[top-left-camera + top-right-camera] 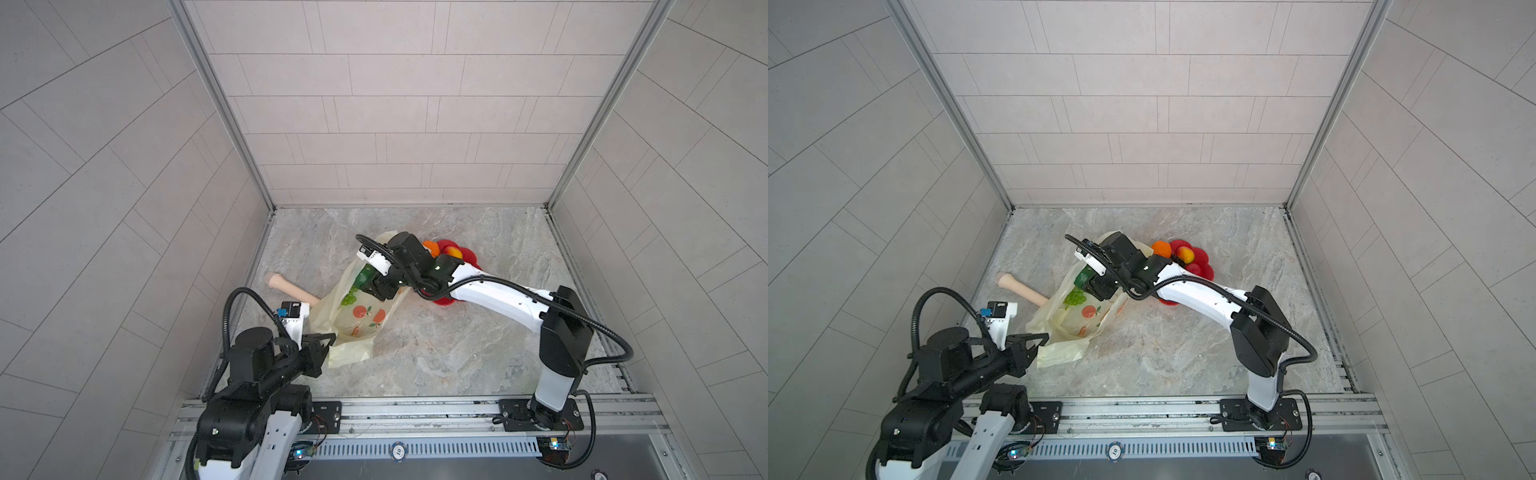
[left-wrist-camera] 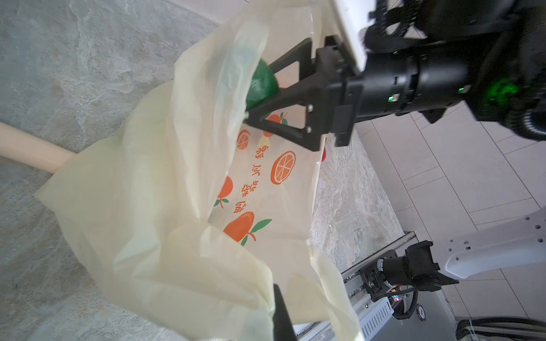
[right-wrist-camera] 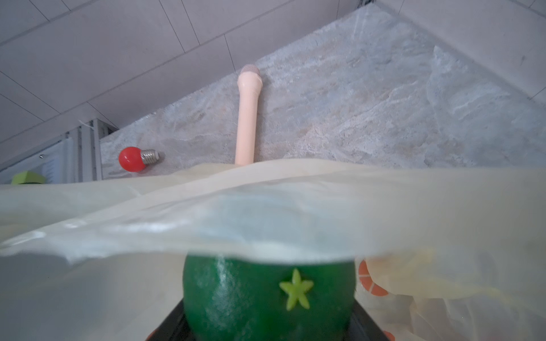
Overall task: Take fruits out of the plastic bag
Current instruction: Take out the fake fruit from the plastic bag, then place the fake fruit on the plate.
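Observation:
The pale yellow plastic bag [image 1: 357, 320] [image 1: 1073, 330] lies on the marble table with printed oranges on it. My left gripper [image 1: 330, 338] [image 1: 1044, 337] is shut on the bag's near edge [image 2: 206, 280]. My right gripper [image 1: 368, 286] [image 1: 1084, 283] reaches into the bag's mouth. It is shut on the dark green round fruit [image 1: 365, 275] [image 2: 263, 85] [image 3: 266, 295], which is half under the bag film. A green grape bunch [image 1: 350, 299] [image 1: 1074, 297] shows through the bag beside it. An orange [image 1: 1160, 248] and a yellow-red mango [image 1: 1185, 253] sit on the plate.
A red flower-shaped plate [image 1: 469, 258] [image 1: 1202, 259] lies behind the right arm. A beige stick [image 1: 291, 287] [image 3: 246, 118] runs under the bag's left side. A red light bulb [image 3: 133, 159] lies near the left wall. The metal rail [image 1: 415, 405] borders the front.

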Available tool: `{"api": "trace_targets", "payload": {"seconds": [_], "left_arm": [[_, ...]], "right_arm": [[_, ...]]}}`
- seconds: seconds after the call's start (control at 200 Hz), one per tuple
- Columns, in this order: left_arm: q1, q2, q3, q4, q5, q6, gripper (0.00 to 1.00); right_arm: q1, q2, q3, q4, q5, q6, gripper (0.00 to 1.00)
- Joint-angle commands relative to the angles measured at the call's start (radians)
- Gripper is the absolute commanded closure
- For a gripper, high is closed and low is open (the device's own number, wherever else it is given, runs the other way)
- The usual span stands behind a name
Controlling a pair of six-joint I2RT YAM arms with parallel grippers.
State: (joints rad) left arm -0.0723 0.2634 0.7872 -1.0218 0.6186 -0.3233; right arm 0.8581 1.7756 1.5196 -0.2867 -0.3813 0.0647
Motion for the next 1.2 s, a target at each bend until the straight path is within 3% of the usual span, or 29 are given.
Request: {"api": "trace_targets", "payload": {"seconds": [0.0, 0.32, 0.57, 0.921, 1.196], "left_arm": [[0.006, 0.015, 0.009, -0.003, -0.017, -0.003, 1.0], [0.006, -0.01, 0.012, -0.001, -0.038, -0.013, 1.0], [0.011, 0.002, 0.011, -0.001, -0.041, -0.014, 1.0], [0.019, 0.002, 0.012, -0.001, -0.051, -0.018, 1.0], [0.017, -0.007, 0.018, -0.001, -0.057, -0.019, 1.0]], "right_arm": [[0.009, -0.064, 0.007, -0.031, -0.04, 0.017, 0.56], [0.009, -0.211, 0.001, -0.148, -0.051, 0.003, 0.56], [-0.024, -0.386, -0.032, -0.251, 0.116, 0.023, 0.56], [-0.266, -0.607, -0.145, -0.338, 0.268, 0.038, 0.56], [-0.425, -0.48, -0.24, -0.302, 0.328, 0.037, 0.55]]}}
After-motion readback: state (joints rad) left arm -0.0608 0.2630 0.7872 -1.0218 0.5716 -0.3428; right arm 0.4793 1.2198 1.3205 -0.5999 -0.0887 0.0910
